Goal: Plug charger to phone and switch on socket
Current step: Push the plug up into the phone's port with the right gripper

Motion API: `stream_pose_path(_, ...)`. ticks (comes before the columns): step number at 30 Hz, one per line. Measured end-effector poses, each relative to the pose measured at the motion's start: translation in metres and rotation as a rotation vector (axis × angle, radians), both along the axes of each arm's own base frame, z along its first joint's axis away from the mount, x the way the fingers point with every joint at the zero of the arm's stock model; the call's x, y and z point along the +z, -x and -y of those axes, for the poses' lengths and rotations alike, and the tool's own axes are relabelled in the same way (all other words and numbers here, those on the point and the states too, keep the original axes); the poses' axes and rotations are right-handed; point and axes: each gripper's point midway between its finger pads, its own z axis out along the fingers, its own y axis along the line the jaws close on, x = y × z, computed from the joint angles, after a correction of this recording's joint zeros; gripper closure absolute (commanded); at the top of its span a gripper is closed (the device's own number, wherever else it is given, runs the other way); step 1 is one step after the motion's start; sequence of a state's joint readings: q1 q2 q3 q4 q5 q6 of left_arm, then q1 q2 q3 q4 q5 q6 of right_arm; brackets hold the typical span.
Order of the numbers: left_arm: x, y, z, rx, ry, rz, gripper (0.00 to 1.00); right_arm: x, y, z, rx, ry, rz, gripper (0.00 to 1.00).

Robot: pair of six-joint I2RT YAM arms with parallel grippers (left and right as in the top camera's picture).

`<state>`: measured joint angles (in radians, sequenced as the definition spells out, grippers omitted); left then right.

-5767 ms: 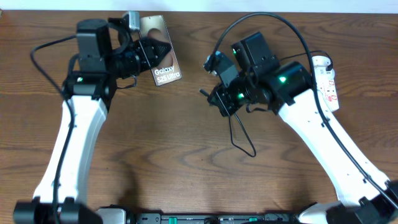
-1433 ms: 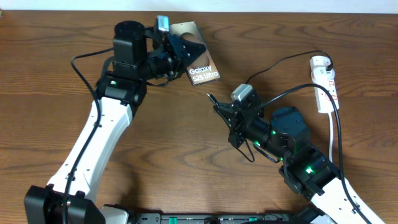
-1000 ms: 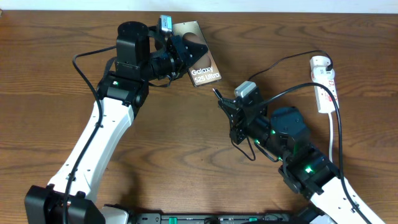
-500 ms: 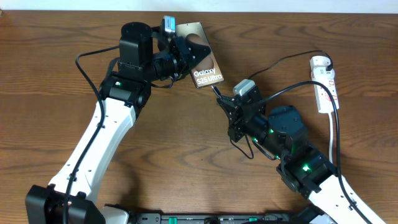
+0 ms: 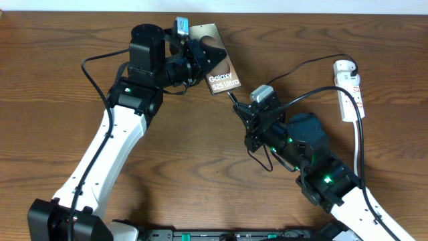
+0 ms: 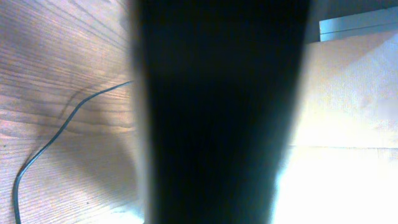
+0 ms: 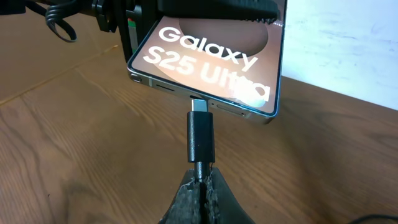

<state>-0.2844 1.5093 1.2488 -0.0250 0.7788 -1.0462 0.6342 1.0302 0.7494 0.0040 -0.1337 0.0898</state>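
My left gripper is shut on the phone, a grey-brown slab with white "Galaxy S25 Ultra" text, and holds it tilted above the table. In the left wrist view the phone is a dark slab that hides the fingers. My right gripper is shut on the charger just behind its black connector. The connector's metal tip meets the port on the phone's lower edge. In the overhead view the right gripper sits just below and right of the phone. The white socket lies at the far right.
The thin black charger cable arcs from the right arm to the socket's top end. A loop of it lies on the wood under the right arm, and a stretch shows in the left wrist view. The table's far edge runs along the top.
The left arm carried the phone rightward and the right gripper turned almost in place with the connector until its tip reached the phone's lower edge. Over the last half second almost nothing moved.
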Motion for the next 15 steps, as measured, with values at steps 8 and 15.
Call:
stream_pose_path(8,-0.0002,-0.0001,-0.0001,0.001,-0.001,0.000,0.93,-0.0015,-0.0007,-0.0003,-0.001,0.003,-0.003,0.99)
stream_pose_path(15,-0.0015,-0.0004,-0.0003,0.006,-0.005,-0.005,0.93,-0.0020,-0.0028,0.0017,-0.026,0.014,0.004,0.99)
